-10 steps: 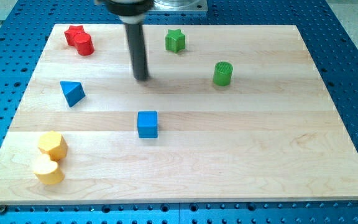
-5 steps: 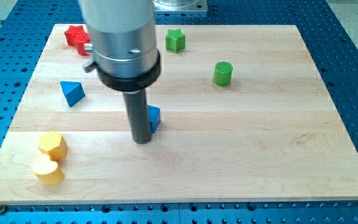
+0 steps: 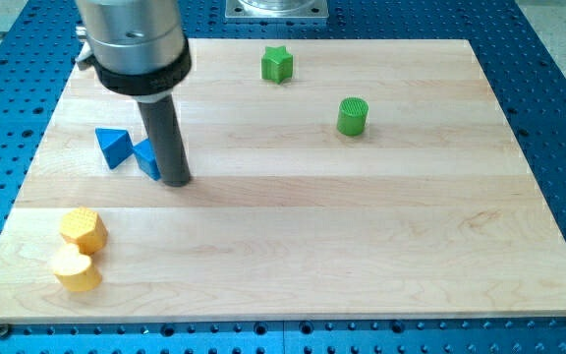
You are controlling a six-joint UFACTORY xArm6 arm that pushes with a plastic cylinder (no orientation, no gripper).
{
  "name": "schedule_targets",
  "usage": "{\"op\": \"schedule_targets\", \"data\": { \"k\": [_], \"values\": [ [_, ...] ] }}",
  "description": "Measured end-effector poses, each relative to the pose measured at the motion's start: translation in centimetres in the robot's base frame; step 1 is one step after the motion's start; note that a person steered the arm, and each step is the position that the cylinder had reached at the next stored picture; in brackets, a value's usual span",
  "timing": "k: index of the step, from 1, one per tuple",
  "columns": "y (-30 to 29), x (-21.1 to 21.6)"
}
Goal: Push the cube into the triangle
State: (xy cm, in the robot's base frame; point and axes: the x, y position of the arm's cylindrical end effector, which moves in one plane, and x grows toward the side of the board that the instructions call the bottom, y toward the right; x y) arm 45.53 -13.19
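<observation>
The blue cube (image 3: 146,157) sits at the view's left of the wooden board, partly hidden behind my rod. Its left part shows. It lies just right of the blue triangle (image 3: 113,147), very close to it or touching. My tip (image 3: 174,182) rests on the board against the cube's right side. The arm's metal housing covers the board's top left part.
A green star (image 3: 276,64) lies at the top middle. A green cylinder (image 3: 353,116) stands at the right. Two yellow blocks (image 3: 82,228) (image 3: 75,269) lie at the bottom left. The board's left edge is near the triangle.
My tip has swept from the board's middle to the left. The blue cube has slid left and up with it, ending beside the triangle. The red blocks are now hidden by the arm.
</observation>
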Motion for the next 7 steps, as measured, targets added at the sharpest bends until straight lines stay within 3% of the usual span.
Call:
{"op": "schedule_targets", "data": {
  "k": [2,3,4,6,7],
  "values": [
    [-0.6,-1.4],
    [3.5,-2.7],
    [6.3,-8.4],
    [6.2,-18.5],
    [6.9,-20.7]
  ]
}}
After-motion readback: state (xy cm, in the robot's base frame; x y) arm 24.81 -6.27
